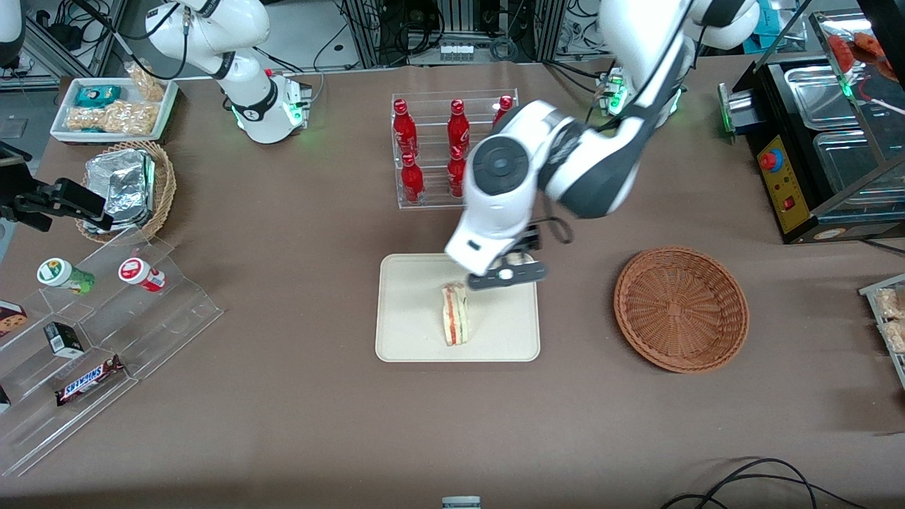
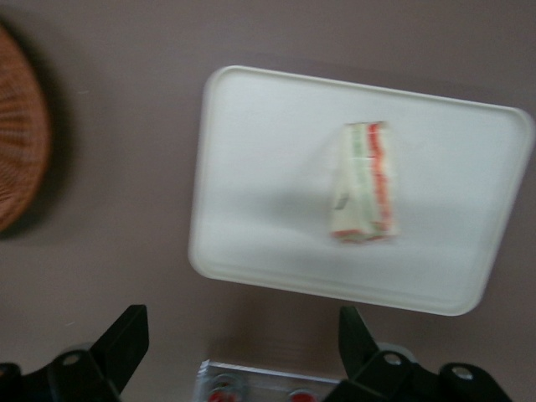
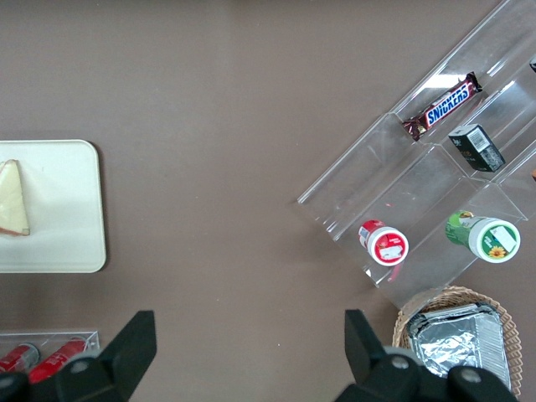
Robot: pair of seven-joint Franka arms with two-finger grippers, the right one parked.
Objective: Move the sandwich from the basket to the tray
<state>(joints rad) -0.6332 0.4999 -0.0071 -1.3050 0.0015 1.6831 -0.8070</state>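
Observation:
The sandwich [image 1: 454,314] [image 2: 364,194] [image 3: 12,199], a pale wedge with red and green layers, lies on the cream tray [image 1: 410,339] [image 2: 268,167] [image 3: 67,209] near its middle. The reddish-brown woven basket [image 1: 680,308] [image 2: 17,151] sits beside the tray toward the working arm's end and holds nothing. My left gripper [image 1: 515,263] [image 2: 243,322] hangs above the tray edge farthest from the front camera, higher than the sandwich and apart from it. It is open, with only table and bottle rack showing between its fingers.
A clear rack of red bottles [image 1: 452,148] [image 2: 260,385] stands just past the tray, farther from the front camera. Toward the parked arm's end are a stepped acrylic stand [image 1: 92,332], a tan basket with foil packets [image 1: 127,187] and a white snack tray [image 1: 117,106]. A black appliance [image 1: 827,141] stands at the working arm's end.

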